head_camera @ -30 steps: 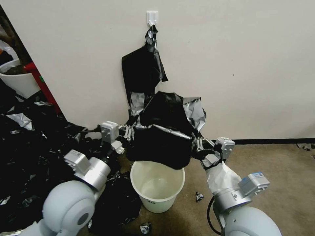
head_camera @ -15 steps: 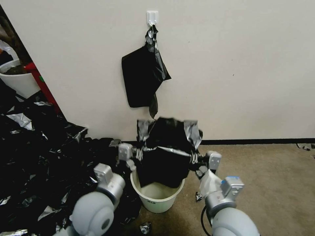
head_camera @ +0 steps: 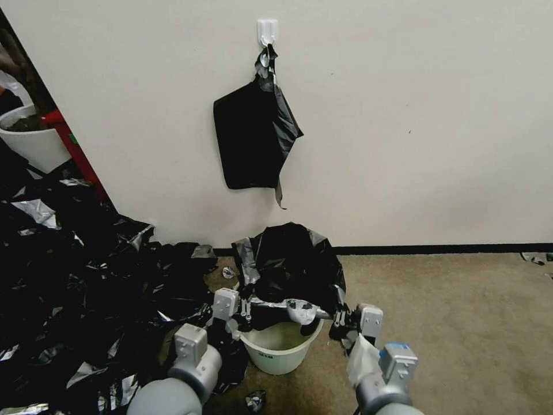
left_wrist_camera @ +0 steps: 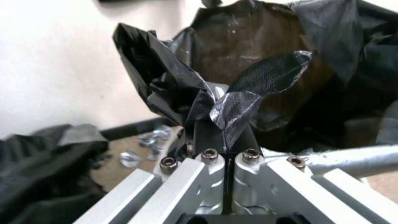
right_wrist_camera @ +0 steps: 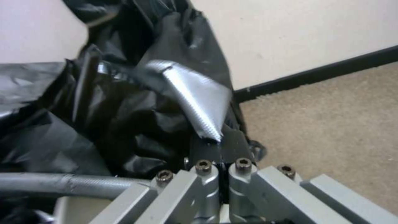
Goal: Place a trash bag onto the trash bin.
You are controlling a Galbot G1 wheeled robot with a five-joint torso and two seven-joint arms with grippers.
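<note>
You have lowered both arms over the last second: the trash bag, held well above the trash bin a second ago, now has its stretched front edge down at the bin's rim. My judgement is that the mouth is nearly seated but not yet drawn over the rim; the near part of the rim is bare.

Nearest you, the left gripper sits at the bin's 9 o'clock and the right gripper at its 3 o'clock, both at rim height. In the left wrist view the left gripper's fingers are closed tight, a crumpled fold of film pinched between them. In the right wrist view the right gripper's fingers are likewise closed on a silvery flap of the bag's edge.

Beyond them the bag's body billows above the bin's far side, at 12 o'clock. Farthest back, a flat black pack hangs from a wall hook.
</note>
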